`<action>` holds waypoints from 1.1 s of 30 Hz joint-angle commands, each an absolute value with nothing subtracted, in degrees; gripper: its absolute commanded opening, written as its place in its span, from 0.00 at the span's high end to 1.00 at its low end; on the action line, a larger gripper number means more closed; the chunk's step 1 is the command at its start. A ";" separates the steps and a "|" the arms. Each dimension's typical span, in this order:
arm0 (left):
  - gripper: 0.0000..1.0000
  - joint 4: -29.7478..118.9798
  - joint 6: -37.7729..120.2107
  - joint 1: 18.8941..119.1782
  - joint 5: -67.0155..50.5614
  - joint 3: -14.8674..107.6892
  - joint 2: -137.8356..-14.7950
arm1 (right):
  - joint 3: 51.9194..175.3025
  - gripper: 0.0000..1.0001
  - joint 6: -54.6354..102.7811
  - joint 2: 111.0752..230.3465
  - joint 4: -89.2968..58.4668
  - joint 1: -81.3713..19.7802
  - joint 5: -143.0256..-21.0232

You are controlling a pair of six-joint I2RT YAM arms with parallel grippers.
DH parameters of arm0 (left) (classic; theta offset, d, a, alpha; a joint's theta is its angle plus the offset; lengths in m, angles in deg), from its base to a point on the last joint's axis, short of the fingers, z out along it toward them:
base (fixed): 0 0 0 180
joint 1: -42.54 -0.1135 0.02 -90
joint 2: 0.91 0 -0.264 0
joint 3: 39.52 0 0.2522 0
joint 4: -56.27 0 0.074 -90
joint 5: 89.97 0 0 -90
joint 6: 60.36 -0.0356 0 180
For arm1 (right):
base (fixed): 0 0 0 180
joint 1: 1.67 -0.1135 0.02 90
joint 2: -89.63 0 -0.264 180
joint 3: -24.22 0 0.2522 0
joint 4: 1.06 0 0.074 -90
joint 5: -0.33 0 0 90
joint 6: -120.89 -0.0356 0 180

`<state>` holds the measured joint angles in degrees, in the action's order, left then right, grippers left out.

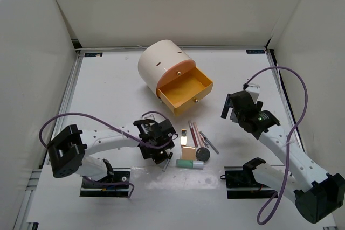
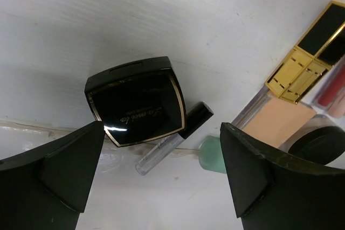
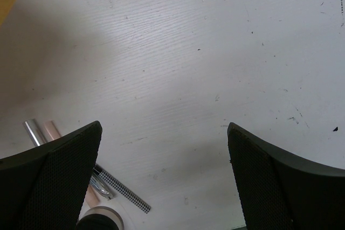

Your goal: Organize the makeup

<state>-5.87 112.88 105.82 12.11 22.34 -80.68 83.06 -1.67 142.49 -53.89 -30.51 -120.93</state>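
White tabletop (image 1: 108, 90), cream drawer box (image 1: 161, 68) at the back with its orange drawer (image 1: 186, 92) open. Left end effector (image 2: 163, 127) hangs fingers apart over the square black compact (image 2: 137, 103) in front of the box. Right end effector (image 3: 164, 127) is also apart and empty. I'd squeeze the compact's flat sides and steer clear of the clear tube (image 2: 161, 152) just beside it.

Glossy black plastic on the square compact (image 2: 136, 102), thin gold trim. Shiny, see-through clear tube (image 2: 159, 152). Matt tan pad (image 2: 279, 125). Matt white, finely grained table (image 2: 161, 14).
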 commanded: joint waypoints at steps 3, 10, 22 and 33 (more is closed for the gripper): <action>0.02 -8.46 120.77 107.05 14.62 21.26 -80.36 | 82.19 0.01 -1.11 142.01 -54.02 -30.15 -120.95; 0.02 -9.52 122.10 107.05 15.77 21.70 -84.93 | 81.83 0.01 -1.81 142.19 -53.49 -30.15 -120.60; 0.63 -6.00 121.40 104.41 16.12 18.19 -82.83 | 82.97 0.01 -0.58 142.89 -53.14 -30.15 -122.01; 0.66 -22.19 100.70 109.33 37.02 50.68 -81.67 | 84.12 0.01 2.76 141.66 -51.74 -30.15 -122.37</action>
<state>-21.06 112.66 108.47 26.67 42.18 -84.24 82.42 1.59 142.99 -53.67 -30.51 -121.22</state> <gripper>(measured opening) 0.778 0.987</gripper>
